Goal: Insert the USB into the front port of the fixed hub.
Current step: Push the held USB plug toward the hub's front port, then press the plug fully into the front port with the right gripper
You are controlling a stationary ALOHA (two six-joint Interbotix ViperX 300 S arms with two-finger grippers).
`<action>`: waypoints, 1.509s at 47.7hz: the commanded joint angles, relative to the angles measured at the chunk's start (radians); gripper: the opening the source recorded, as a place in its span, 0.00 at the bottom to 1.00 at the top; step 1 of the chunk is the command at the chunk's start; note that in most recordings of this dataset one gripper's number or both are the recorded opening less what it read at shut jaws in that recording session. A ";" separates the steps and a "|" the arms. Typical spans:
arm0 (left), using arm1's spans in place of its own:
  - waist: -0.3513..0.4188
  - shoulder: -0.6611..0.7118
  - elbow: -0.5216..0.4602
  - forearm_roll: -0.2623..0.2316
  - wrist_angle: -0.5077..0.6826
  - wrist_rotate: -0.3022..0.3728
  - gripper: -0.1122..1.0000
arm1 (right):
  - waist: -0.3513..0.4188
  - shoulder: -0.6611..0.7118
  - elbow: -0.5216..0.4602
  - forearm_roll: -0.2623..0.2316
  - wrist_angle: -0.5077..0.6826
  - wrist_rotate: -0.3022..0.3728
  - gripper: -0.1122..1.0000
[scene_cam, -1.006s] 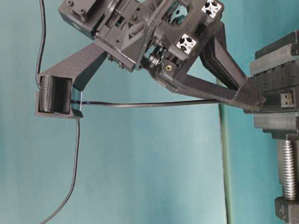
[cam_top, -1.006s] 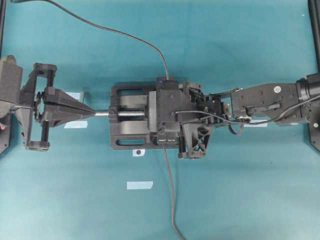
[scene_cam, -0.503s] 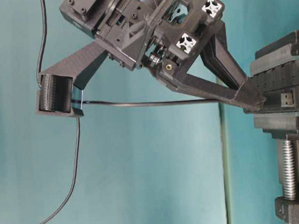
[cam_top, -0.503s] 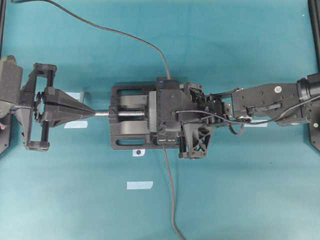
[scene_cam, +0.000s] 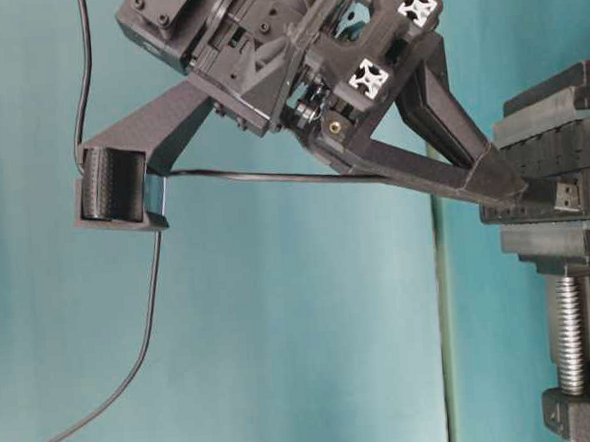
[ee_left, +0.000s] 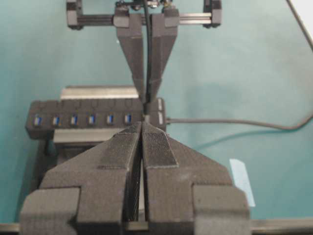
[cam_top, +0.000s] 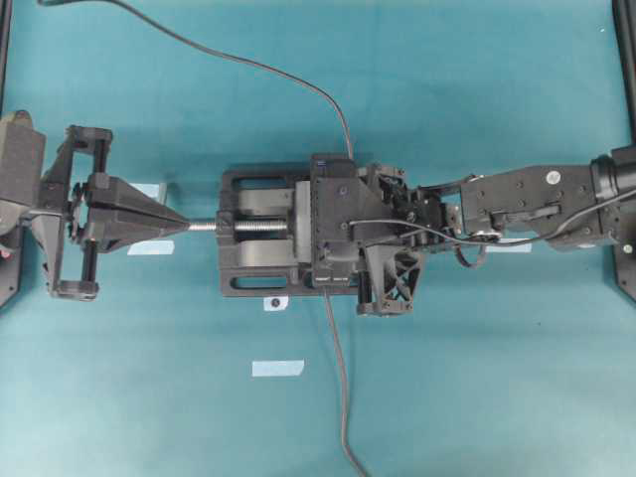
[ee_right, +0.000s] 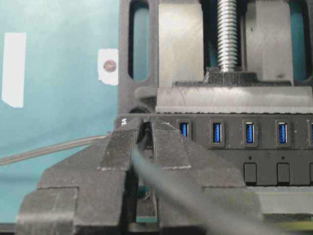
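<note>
The fixed hub, a black bar with a row of blue ports, sits clamped in a vise; it also shows in the left wrist view and the table-level view. My right gripper is shut on the USB at the hub's end port. In the table-level view the plug's metal tip sticks out past the fingers, slightly tilted, against the hub's end. Its thin cable trails back. My left gripper is shut and empty, at the vise screw's end.
The black vise with a silver screw holds the hub mid-table. The hub's own cable runs toward the front edge. Another cable crosses the far side. Bits of tape lie on the teal mat.
My right gripper has shifted a little sideways at the hub's end, so the plug's tip now sits tilted and the cable behind it has shifted. The left gripper has not moved.
</note>
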 commanded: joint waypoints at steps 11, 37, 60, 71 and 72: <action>-0.002 -0.003 -0.011 0.002 -0.005 -0.002 0.10 | 0.009 -0.018 -0.046 -0.009 0.074 -0.002 0.16; -0.002 -0.003 -0.009 0.002 -0.005 -0.002 0.10 | 0.011 0.012 -0.084 -0.009 0.081 -0.003 0.16; -0.002 -0.003 -0.008 0.002 -0.005 -0.002 0.10 | 0.012 0.021 -0.089 -0.009 0.097 -0.003 0.16; -0.002 -0.005 -0.009 0.002 -0.006 -0.002 0.10 | 0.014 0.038 -0.089 -0.009 0.097 -0.003 0.16; -0.002 -0.005 -0.009 0.002 -0.006 -0.002 0.10 | 0.014 0.040 -0.089 -0.009 0.097 -0.003 0.16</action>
